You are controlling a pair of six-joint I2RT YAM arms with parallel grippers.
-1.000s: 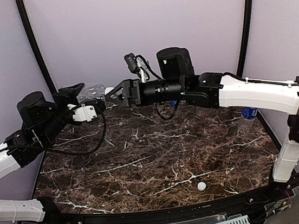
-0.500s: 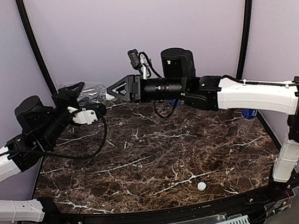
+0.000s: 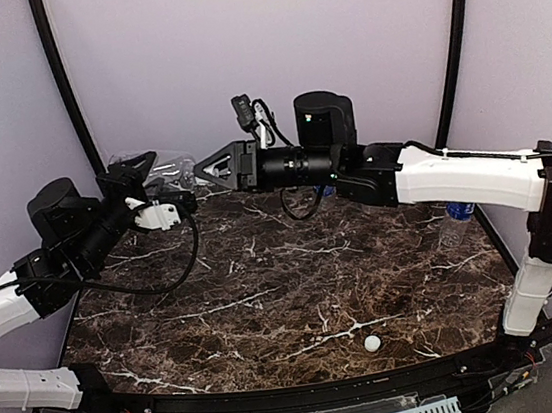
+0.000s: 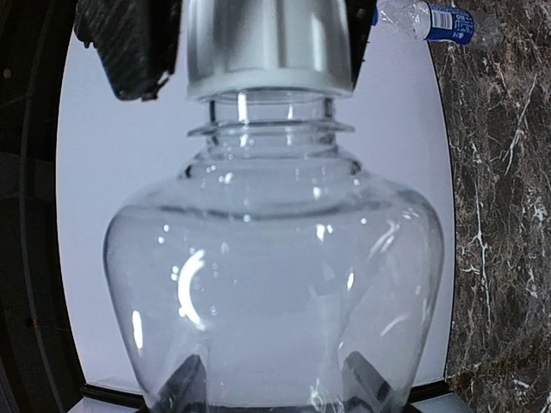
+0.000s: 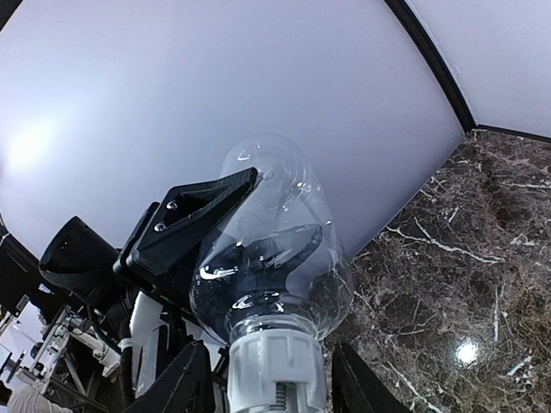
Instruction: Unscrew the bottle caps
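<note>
While left tool (image 3: 167, 180) grips plain bottle (image 4: 275, 275), right tool (image 3: 201, 170) clasps white cap (image 5: 275, 366), small white round object on the table.

Two white-and-black robot arms (image 3: 464, 175)
Glossy white link shells, black joints, black looped cables; a green light glows on the right arm's joint.

Glossy clear plastic bottle (image 4: 275, 284); polished marble-look table (image 3: 296, 285).
</note>
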